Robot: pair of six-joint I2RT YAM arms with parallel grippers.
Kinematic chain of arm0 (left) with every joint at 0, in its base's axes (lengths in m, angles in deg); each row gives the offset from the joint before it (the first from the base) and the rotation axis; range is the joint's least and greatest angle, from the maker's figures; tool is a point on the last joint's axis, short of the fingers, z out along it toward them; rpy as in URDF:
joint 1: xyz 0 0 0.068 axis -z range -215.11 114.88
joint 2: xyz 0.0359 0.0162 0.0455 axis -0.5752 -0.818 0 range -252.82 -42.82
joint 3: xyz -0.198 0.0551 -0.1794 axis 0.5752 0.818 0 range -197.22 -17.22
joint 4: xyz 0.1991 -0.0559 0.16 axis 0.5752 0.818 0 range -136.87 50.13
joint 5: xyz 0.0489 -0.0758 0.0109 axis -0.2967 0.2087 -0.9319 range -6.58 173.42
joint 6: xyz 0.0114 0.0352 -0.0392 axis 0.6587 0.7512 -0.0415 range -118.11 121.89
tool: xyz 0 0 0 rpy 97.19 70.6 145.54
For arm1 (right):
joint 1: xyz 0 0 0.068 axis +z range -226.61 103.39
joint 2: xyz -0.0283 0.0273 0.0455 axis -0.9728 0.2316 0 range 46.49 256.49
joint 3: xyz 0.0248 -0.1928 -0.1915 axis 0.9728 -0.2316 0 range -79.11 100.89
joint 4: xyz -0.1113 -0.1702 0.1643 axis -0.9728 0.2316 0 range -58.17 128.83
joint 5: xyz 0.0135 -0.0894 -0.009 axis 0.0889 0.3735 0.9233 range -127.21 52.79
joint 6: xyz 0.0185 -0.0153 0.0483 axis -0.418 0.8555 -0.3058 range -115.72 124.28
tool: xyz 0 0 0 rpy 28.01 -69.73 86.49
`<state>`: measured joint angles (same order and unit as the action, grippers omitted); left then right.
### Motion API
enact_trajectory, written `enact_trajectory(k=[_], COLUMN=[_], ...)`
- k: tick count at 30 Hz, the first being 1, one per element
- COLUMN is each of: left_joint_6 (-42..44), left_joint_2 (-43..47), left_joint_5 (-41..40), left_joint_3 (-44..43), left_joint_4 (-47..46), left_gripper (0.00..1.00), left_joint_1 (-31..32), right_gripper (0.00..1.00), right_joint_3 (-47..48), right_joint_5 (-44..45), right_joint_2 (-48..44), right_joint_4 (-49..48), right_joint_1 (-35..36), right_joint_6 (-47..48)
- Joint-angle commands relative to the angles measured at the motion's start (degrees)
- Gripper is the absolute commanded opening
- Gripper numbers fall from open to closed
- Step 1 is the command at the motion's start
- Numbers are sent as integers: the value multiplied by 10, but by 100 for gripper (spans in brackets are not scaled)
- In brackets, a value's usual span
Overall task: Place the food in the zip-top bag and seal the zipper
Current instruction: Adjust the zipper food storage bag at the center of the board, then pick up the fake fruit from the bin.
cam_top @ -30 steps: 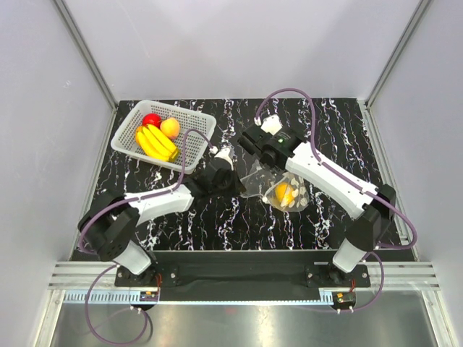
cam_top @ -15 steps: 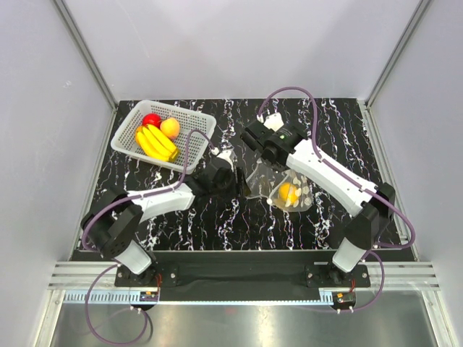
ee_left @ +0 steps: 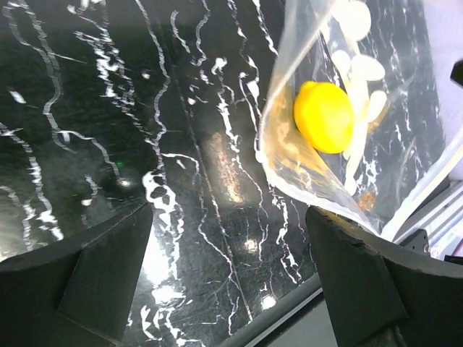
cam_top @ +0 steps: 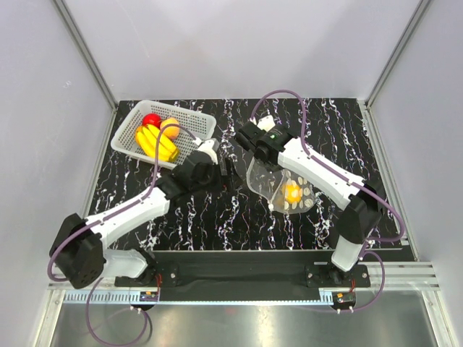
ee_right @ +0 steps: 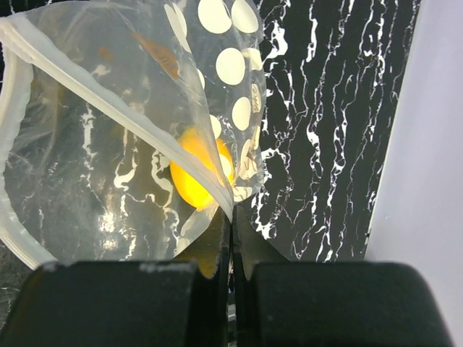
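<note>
On the black counter [cam_top: 239, 210], the white basket [cam_top: 189, 117] (bananas [cam_top: 155, 141], a red fruit [cam_top: 151, 120] and an orange fruit [cam_top: 170, 128] inside) sits well left of the zip-top bag [cam_top: 271, 177], whose mouth edge the right pincer [ee_right: 231, 224] clamps, the left pincer [ee_left: 228, 238] gaping empty just beside it, the yellow fruit [ee_left: 323, 116] inside.

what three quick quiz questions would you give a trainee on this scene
1. How many food items lie in the white perforated basket, counting the banana bunch as one?
2. True or false: the left gripper is shut on the zip-top bag.
3. The orange-yellow round fruit lies: A) in the basket B) inside the bag C) in the left gripper.

Key: 1 three. 2 false; it is open and empty, and the right gripper pinches the bag's edge. 3 B.
</note>
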<state>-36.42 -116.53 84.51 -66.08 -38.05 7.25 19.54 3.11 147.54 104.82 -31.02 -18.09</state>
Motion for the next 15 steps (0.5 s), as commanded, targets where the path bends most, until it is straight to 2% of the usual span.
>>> enact_trajectory(k=[1, 4, 5, 6, 8, 9, 12, 15], left_joint_6=[10, 11, 20, 35, 40, 36, 51, 91], left_joint_2=[33, 59, 62, 66, 70, 68, 56, 28], left_joint_5=[29, 17, -4, -66, -120, -184, -275, -265], left_joint_3=[3, 5, -7, -34, -61, -88, -124, -155], left_joint_4=[11, 32, 78, 102, 155, 171, 212, 207], left_gripper=[94, 99, 99, 99, 99, 99, 99, 99], left_joint_1=[-41, -86, -104, -112, -140, -150, -185, -241], right_gripper=[0, 0, 0, 0, 0, 0, 0, 0], right_joint_3=[9, 8, 8, 6, 4, 2, 2, 5], right_joint_5=[-6, -5, -6, -7, -9, -11, -16, -19], right_joint_2=[1, -1, -2, -4, -8, -9, -9, -9], right_joint_4=[-14, -12, -13, -13, -19, -19, -23, -26], right_joint_1=[-4, -3, -4, -4, -3, -4, -4, -4], right_joint_6=[3, 4, 5, 5, 7, 8, 12, 15])
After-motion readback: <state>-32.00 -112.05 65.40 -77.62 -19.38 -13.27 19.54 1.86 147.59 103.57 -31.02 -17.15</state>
